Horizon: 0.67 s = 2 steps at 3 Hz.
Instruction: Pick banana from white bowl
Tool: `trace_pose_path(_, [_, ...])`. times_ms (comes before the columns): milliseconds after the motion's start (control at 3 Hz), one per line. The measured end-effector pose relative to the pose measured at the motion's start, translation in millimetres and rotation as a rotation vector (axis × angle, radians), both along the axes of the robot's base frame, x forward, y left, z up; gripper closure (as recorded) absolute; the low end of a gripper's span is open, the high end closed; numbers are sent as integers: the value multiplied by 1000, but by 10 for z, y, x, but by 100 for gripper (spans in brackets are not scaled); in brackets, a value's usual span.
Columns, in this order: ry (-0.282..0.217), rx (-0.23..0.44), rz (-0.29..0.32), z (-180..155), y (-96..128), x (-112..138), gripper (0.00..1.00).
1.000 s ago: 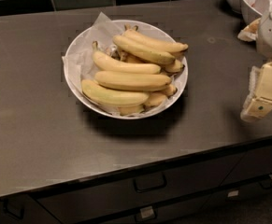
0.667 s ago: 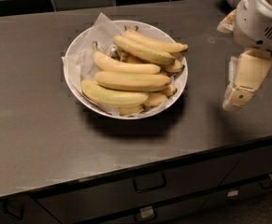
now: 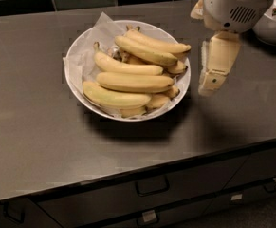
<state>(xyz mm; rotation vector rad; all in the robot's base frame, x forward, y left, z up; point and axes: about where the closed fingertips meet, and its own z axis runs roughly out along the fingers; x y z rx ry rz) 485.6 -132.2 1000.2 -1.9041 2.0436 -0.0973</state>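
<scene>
Beside the white bowl hangs the gripper (open), apart from the banana.

one high view, angled down at counter; pincer upper right.

Banana, seemingly topmost, in white bowl; hand beside
</scene>
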Motion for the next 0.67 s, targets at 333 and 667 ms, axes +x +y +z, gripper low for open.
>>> trace_pose_path(333, [7, 13, 48, -30, 199, 206, 19])
trace_pose_path(667, [20, 35, 90, -76, 448, 436, 31])
